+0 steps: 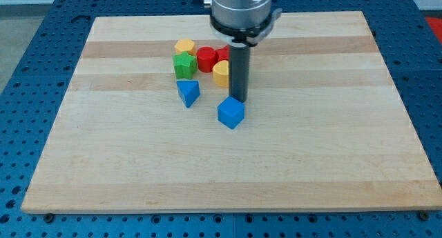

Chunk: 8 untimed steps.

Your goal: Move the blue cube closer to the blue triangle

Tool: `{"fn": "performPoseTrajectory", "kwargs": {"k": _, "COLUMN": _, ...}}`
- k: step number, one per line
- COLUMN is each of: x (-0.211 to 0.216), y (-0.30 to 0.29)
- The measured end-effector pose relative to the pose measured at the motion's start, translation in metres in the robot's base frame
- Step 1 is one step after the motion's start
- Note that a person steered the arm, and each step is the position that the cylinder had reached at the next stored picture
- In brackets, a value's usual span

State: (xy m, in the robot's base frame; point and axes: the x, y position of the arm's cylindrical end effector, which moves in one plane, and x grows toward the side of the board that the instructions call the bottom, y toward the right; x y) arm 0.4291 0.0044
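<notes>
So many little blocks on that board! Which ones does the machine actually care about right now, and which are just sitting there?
Part of the job:
- blue cube, to be pushed
- blue triangle, its target, to the view's left of the cube
- my tip, just above the cube in the view

Just lying about:
- green block
- yellow hexagon-like block
- red cylinder
- second red block
- second yellow block

Blocks on our wooden board (331, 162), seven in all, placed from our tip (237, 99):

- Blue, two: one blue cube (231, 113) touching or just below our tip; one blue triangle (188, 92) to the view's left of it.
- Yellow, two: one yellow block (221, 73) just beside the rod on the view's left; one yellow hexagonal block (184, 47) farther up-left.
- Red, two: one red cylinder (206, 58) and one red block (222, 54) partly hidden behind our rod.
- Green, one: a green block (184, 65), left of our tip, above the blue triangle.
</notes>
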Motion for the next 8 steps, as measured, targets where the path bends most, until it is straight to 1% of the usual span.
{"fn": "performPoseTrajectory", "kwargs": {"k": 1, "x": -0.003, "y": 0.006}}
{"fn": "performPoseTrajectory", "kwargs": {"k": 2, "x": 0.002, "y": 0.052}}
{"fn": "performPoseTrajectory", "kwargs": {"k": 3, "x": 0.004, "y": 0.062}}
{"fn": "performPoseTrajectory", "kwargs": {"k": 4, "x": 0.049, "y": 0.031}}
{"fn": "performPoseTrajectory", "kwargs": {"k": 6, "x": 0.052, "y": 0.024}}
{"fn": "performPoseTrajectory", "kwargs": {"k": 7, "x": 0.034, "y": -0.002}}
{"fn": "performPoseTrajectory", "kwargs": {"k": 8, "x": 0.028, "y": -0.015}}
